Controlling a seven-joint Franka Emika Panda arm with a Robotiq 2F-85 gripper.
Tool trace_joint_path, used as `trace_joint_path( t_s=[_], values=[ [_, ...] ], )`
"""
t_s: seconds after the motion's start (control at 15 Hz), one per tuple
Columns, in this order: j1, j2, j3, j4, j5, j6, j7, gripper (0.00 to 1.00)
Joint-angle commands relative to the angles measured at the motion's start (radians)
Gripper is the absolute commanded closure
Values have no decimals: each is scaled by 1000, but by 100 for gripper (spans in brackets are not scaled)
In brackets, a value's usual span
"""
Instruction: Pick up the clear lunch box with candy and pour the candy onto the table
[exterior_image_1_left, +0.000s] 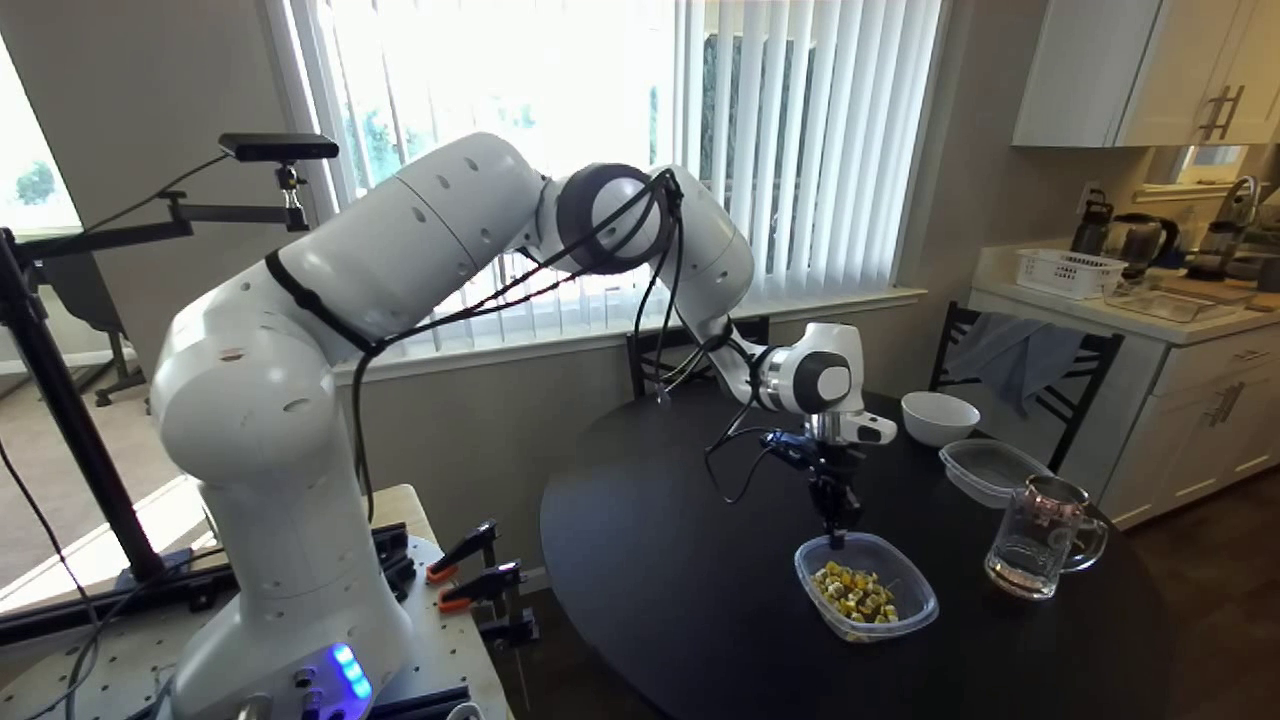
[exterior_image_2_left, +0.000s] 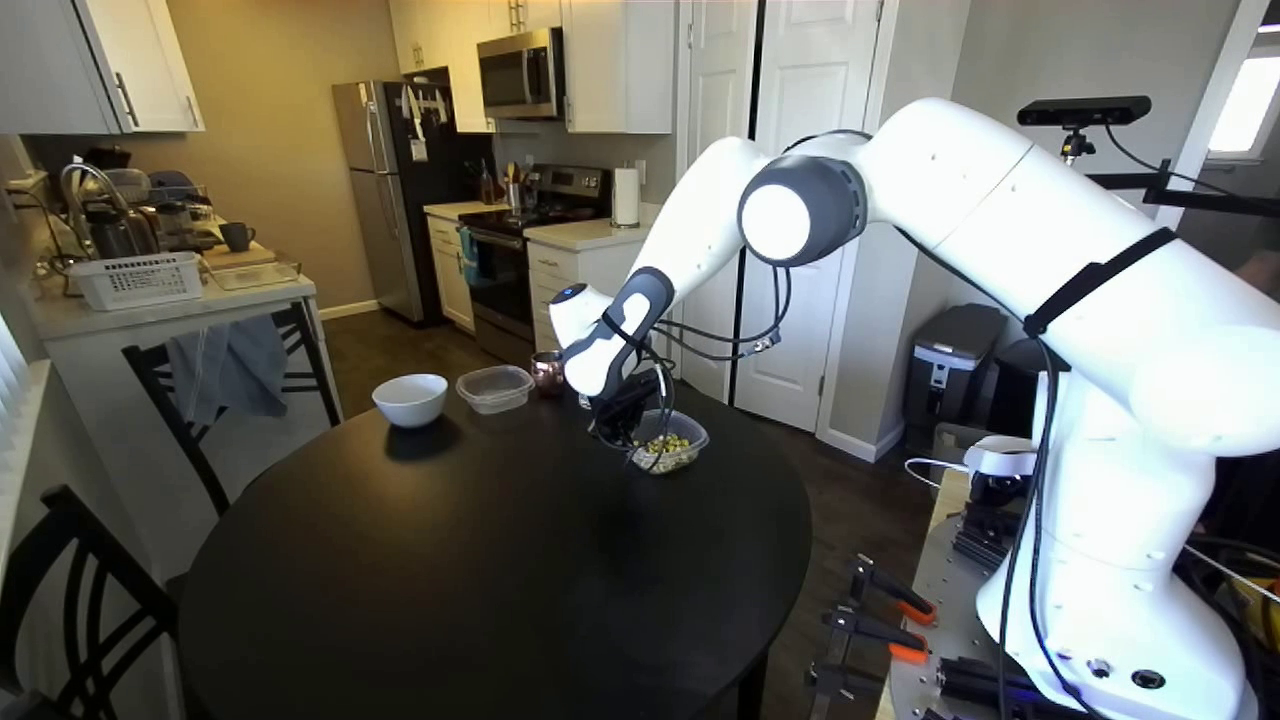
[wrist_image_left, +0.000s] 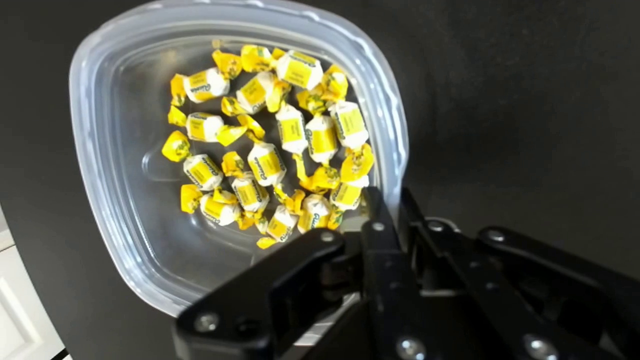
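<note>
Reading "Ricola" on the yellow-and-white candy (wrist_image_left: 266, 164) in the box (wrist_image_left: 87, 115), I have the gripper (wrist_image_left: 391, 197) pinched closed on the box's rim; my arm (exterior_image_1_left: 440, 220) arches up and over, gripper pointing down above the table (exterior_image_2_left: 490, 580), though whether the box touches it I cannot tell

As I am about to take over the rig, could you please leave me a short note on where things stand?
Tool: shut on the rim of the clear lunch box.
Things: the wrapped candy lies inside the box; whether the box touches the table or hangs just above it, I cannot tell.
Done: the grasp.
Left: raise the box as needed, then pour out the candy.
</note>
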Motion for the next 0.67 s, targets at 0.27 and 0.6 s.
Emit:
trace_joint_path(
  t_s=[0.27,0.6],
  values=[
    [-50,-225,146,-212,132,-5,-241,98],
    [-124,-382,253,-321,267,-123,-456,98]
  ],
)
